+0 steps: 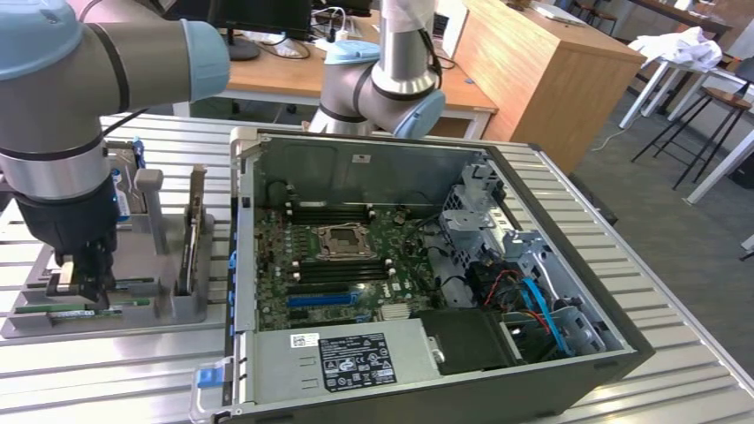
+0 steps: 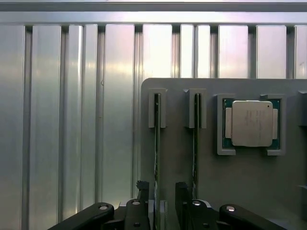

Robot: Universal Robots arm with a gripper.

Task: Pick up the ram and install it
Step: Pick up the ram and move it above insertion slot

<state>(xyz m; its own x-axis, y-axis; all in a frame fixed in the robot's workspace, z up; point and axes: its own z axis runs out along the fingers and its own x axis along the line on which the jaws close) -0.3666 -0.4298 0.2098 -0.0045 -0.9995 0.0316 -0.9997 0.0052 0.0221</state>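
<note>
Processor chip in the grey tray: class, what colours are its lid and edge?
Silver lid, green edge on the processor chip; wrist view shows it best.

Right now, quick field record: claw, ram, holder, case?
claw: open, low over the grey holder, fingers either side of one stick
ram: on edge in its holder slot, between the fingers, not gripped
second stick: neighbouring slot, outside the fingers
processor: seated in the holder's pocket
case: side open, motherboard exposed, on the exterior view's right of the holder
</note>
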